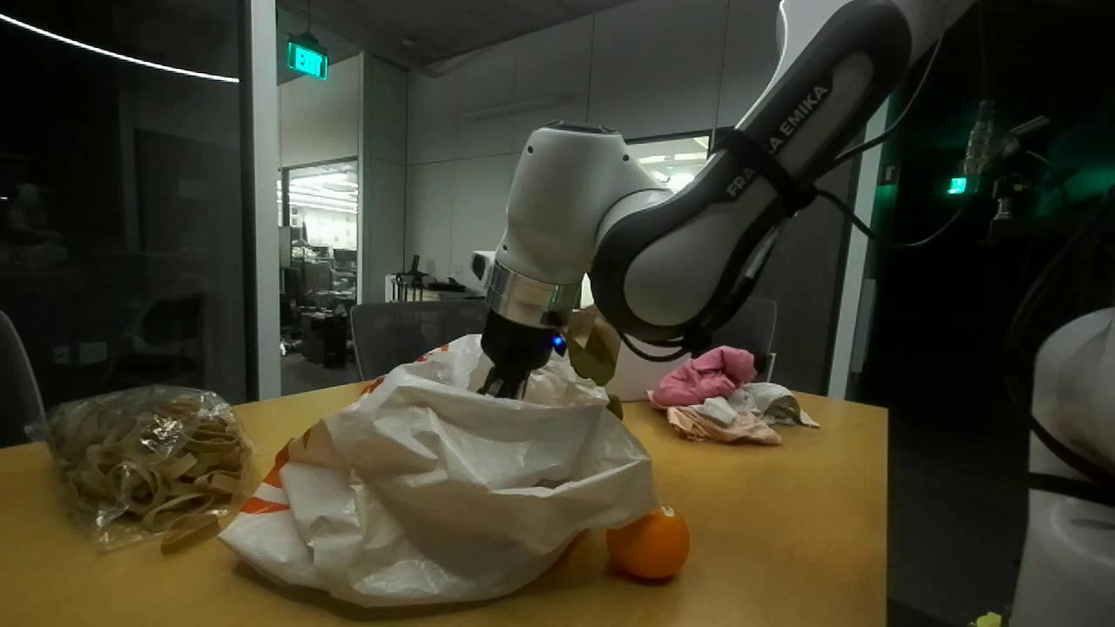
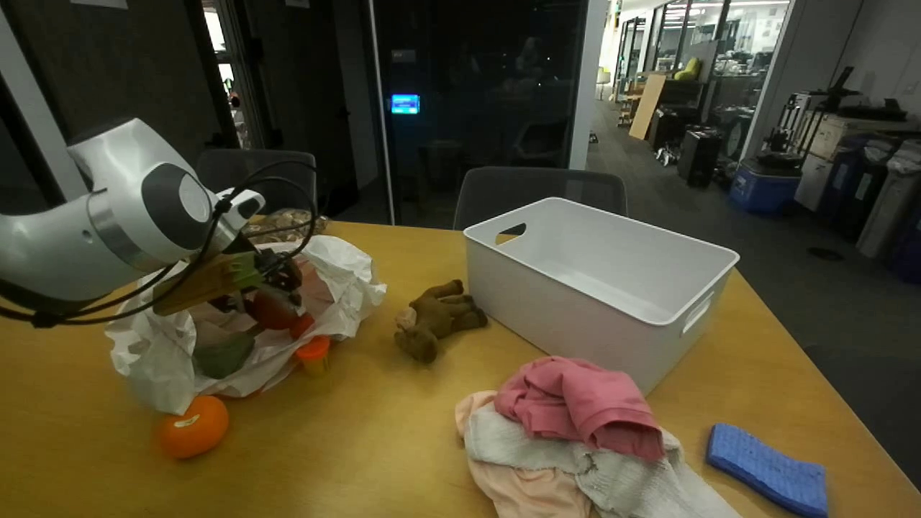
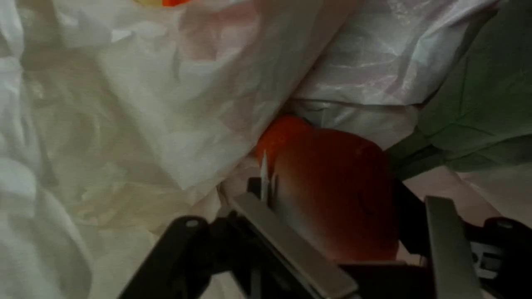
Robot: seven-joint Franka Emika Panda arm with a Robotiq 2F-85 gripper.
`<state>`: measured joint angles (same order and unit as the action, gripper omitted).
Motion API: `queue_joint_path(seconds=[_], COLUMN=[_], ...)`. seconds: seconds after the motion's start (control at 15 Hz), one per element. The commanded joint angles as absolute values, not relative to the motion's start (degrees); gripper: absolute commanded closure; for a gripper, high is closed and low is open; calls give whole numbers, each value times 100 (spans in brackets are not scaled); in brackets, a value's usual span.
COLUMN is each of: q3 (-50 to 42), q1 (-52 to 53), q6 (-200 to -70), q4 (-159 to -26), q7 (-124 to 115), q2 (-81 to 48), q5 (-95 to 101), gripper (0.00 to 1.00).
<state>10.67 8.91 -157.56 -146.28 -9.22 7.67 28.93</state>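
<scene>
straddles smooth red fruit-like object with pincer inside plastic bag; cannot tell whether pinching. seems light, slippery; best held mid-width.

3 views share bag; wrist closest

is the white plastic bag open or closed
Open: in an exterior view, the bag gapes, exposing a red object and green leafy item; the gripper reaches inside.
</scene>
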Motion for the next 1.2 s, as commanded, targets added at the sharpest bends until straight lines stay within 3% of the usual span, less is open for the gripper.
queue_joint_path(seconds=[0.0,0.33,1.13], q3=[1056,890,12], q1=[868,845,270], q6=[-15690,-15204,-11444], q4=[-14983,-15245,-15350], q7=[-557,-234,509], q2=[1494,2310,3824], q5=[2460,1741,1145], gripper=[0,0,0])
